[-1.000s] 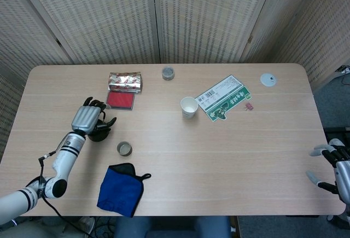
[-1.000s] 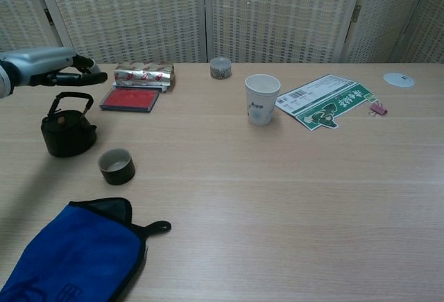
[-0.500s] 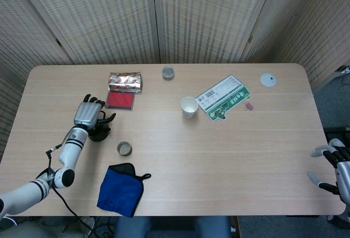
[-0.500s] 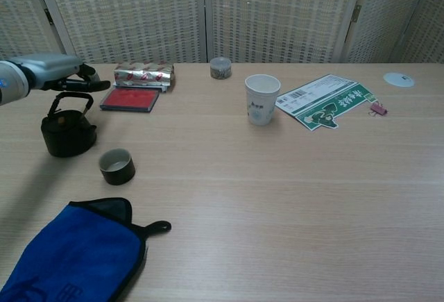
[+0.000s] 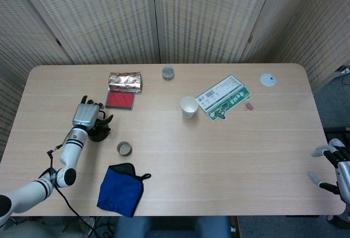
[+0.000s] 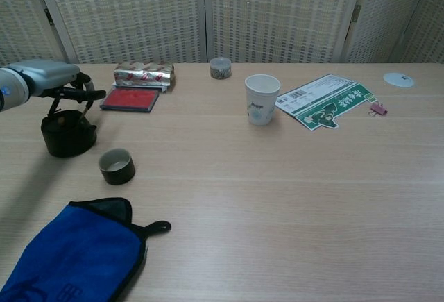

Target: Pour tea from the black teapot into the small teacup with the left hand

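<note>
Reach-and-grasp stage, by my reading: left hand point(image 6: 52, 80) hovers just above the teapot point(image 6: 67, 134) at the table's point(image 5: 219, 161) left side, fingers point(image 6: 87, 95) and thumb half-curled on either side of the looped handle with nothing gripped, though actual contact cannot be judged. The next move likely calls for curling the fingers under and around the handle, then lifting and tipping toward the teacup point(image 6: 116, 166), which sits just beside the pot, nearer the robot. Right hand point(image 5: 334, 167) rests off the table's far right edge, fingers loosely apart, holding nothing
</note>
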You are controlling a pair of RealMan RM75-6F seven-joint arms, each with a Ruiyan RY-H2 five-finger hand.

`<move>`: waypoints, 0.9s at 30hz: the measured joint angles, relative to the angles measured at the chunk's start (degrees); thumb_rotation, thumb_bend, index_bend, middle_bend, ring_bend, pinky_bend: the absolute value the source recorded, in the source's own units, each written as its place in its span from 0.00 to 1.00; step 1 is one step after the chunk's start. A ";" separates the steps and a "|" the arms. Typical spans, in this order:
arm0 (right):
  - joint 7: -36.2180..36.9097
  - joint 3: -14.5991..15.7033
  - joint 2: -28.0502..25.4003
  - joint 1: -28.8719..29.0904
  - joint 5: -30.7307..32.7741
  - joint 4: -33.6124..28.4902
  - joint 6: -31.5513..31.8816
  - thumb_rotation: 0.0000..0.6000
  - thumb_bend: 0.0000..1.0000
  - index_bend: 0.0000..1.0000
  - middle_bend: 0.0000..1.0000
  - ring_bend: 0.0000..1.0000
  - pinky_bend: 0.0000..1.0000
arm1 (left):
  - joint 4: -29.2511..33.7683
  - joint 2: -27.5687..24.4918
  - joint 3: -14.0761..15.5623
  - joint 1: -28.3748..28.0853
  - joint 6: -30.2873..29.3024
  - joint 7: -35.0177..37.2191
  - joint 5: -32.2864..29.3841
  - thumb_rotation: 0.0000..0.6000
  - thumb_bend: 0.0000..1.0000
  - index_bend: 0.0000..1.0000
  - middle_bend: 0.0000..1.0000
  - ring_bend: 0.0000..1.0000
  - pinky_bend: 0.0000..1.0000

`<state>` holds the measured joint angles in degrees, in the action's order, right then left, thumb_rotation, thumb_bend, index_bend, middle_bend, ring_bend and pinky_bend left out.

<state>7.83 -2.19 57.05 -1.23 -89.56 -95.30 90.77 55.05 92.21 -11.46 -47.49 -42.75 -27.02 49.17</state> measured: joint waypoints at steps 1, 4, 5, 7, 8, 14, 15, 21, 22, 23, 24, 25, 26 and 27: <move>0.03 -0.01 0.02 0.01 0.00 0.03 -0.01 1.00 0.14 0.42 0.34 0.27 0.27 | 0.17 -0.15 0.06 0.04 -0.10 0.02 0.12 0.07 0.28 0.30 0.40 0.22 0.00; 0.16 -0.02 0.08 0.03 -0.05 0.15 -0.01 1.00 0.14 0.42 0.34 0.27 0.27 | 0.85 -0.69 0.38 0.21 -0.36 -0.03 0.53 0.07 0.28 0.30 0.42 0.23 0.00; 0.21 -0.04 0.10 0.04 -0.06 0.19 0.01 1.00 0.14 0.42 0.34 0.27 0.27 | 1.06 -0.85 0.48 0.27 -0.49 -0.05 0.67 0.07 0.28 0.30 0.43 0.24 0.00; 0.32 -0.07 0.16 0.04 -0.08 0.28 0.06 1.00 0.14 0.42 0.34 0.27 0.27 | 1.63 -1.23 0.63 0.45 -0.91 0.02 1.01 0.07 0.28 0.31 0.44 0.26 0.00; 0.36 -0.08 0.19 0.05 -0.08 0.31 0.06 1.00 0.14 0.42 0.34 0.27 0.27 | 1.79 -1.33 0.64 0.49 -1.02 0.08 1.08 0.07 0.28 0.31 0.45 0.26 0.00; 0.58 -0.09 0.35 0.12 -0.25 0.52 0.07 1.00 0.14 0.42 0.34 0.27 0.27 | 4.08 -2.86 0.73 1.16 -2.53 1.06 2.45 0.07 0.28 0.32 0.49 0.30 0.00; 0.59 -0.10 0.34 0.13 -0.28 0.53 0.08 1.00 0.14 0.42 0.34 0.27 0.27 | 4.76 -3.36 0.79 1.37 -2.97 1.32 2.91 0.07 0.28 0.33 0.50 0.30 0.00; 0.56 -0.12 0.25 0.26 -0.62 0.38 0.14 1.00 0.14 0.42 0.34 0.27 0.27 | 9.46 -6.72 1.32 3.02 -5.35 2.80 5.21 0.08 0.28 0.33 0.53 0.33 0.00; 0.54 -0.11 0.23 0.28 -0.70 0.33 0.14 1.00 0.14 0.42 0.34 0.27 0.27 | 10.28 -7.30 1.46 3.36 -5.77 3.01 5.56 0.08 0.28 0.33 0.53 0.33 0.00; 0.50 -0.09 0.23 0.29 -0.77 0.29 0.14 1.00 0.14 0.42 0.34 0.27 0.27 | 11.11 -7.88 1.62 3.72 -6.19 3.19 5.90 0.08 0.28 0.33 0.53 0.33 0.00; 0.46 -0.07 0.23 0.30 -0.85 0.24 0.15 1.00 0.14 0.42 0.34 0.27 0.27 | 12.22 -8.67 1.85 4.22 -6.79 3.39 6.36 0.07 0.28 0.33 0.53 0.33 0.00; 0.38 -0.05 0.23 0.31 -0.96 0.18 0.19 1.00 0.14 0.42 0.34 0.27 0.27 | 13.06 -9.27 2.04 4.60 -7.26 3.53 6.71 0.07 0.28 0.33 0.53 0.33 0.00; 0.32 -0.04 0.23 0.32 -1.04 0.12 0.24 1.00 0.14 0.42 0.34 0.27 0.27 | 13.91 -9.86 2.23 4.98 -7.73 3.66 7.06 0.07 0.28 0.33 0.53 0.33 0.00; 0.26 -0.04 0.22 0.33 -1.12 0.04 0.29 1.00 0.14 0.42 0.34 0.27 0.27 | 15.03 -10.66 2.48 5.49 -8.33 3.81 7.50 0.07 0.28 0.33 0.53 0.33 0.00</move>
<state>8.08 -2.22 57.28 -0.90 -90.68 -95.27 91.06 70.08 81.55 -8.98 -42.00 -51.08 -23.21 56.67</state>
